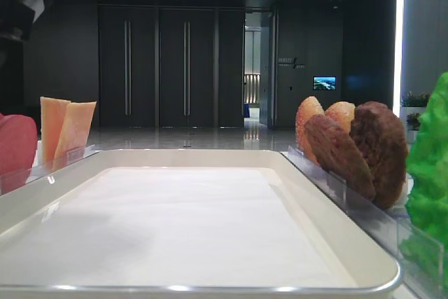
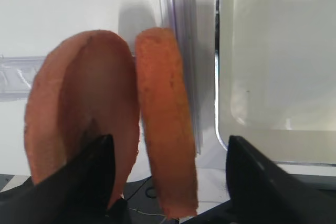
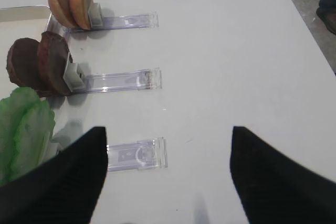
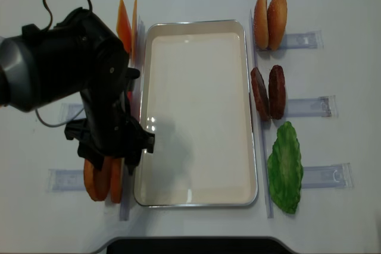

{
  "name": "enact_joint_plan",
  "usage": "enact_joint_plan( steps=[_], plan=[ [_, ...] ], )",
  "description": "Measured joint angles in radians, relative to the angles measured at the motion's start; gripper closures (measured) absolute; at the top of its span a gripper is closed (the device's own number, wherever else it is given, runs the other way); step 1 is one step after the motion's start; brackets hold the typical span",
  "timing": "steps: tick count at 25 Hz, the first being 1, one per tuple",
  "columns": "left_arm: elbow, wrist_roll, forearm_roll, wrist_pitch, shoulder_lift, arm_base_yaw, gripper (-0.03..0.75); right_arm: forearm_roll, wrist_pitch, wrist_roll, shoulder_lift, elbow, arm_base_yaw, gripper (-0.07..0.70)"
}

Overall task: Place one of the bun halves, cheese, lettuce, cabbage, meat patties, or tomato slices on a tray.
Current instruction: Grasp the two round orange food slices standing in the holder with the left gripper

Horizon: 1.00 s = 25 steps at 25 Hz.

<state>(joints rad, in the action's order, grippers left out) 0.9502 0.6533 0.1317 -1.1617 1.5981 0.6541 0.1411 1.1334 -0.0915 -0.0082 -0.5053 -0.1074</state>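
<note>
The cream-white tray (image 4: 196, 87) lies in the middle with nothing on it. My left gripper (image 2: 169, 145) stands open at the tray's near left corner, its jaws astride the right one of two orange-brown bun halves (image 2: 165, 114) that stand on edge in a clear rack. From above, the left gripper (image 4: 112, 150) covers those bun halves (image 4: 98, 184) in part. My right gripper (image 3: 168, 132) is open over bare table. Cheese (image 4: 123, 21) stands far left, and tomato slices (image 1: 15, 146) beside it. Two more bun halves (image 4: 269, 13), meat patties (image 4: 268, 92) and lettuce (image 4: 286, 168) line the right. Cabbage is out of view.
Clear plastic racks (image 4: 306, 106) stick out sideways from each food pair on both sides of the tray. One rack's bare end (image 3: 137, 155) lies beside my right gripper's left finger. The left arm's bulk (image 4: 65, 63) and its cable hang over the left racks.
</note>
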Motion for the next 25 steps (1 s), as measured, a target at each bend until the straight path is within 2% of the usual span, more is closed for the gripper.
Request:
enact_joint_plan(
  steps=[3, 12, 14, 25],
  plan=[
    [0.0, 0.0, 0.002, -0.001, 0.0, 0.0, 0.267, 0.0, 0.0, 0.0, 0.0, 0.0, 0.0, 0.16],
    [0.0, 0.001, 0.025, -0.028, 0.0, 0.0, 0.537, 0.0, 0.0, 0.0, 0.0, 0.0, 0.0, 0.16],
    [0.0, 0.001, 0.025, -0.029, 0.0, 0.0, 0.575, 0.0, 0.0, 0.0, 0.0, 0.0, 0.0, 0.16],
    [0.0, 0.003, 0.023, -0.029, -0.001, 0.0, 0.577, 0.0, 0.0, 0.0, 0.0, 0.0, 0.0, 0.16]
  ],
)
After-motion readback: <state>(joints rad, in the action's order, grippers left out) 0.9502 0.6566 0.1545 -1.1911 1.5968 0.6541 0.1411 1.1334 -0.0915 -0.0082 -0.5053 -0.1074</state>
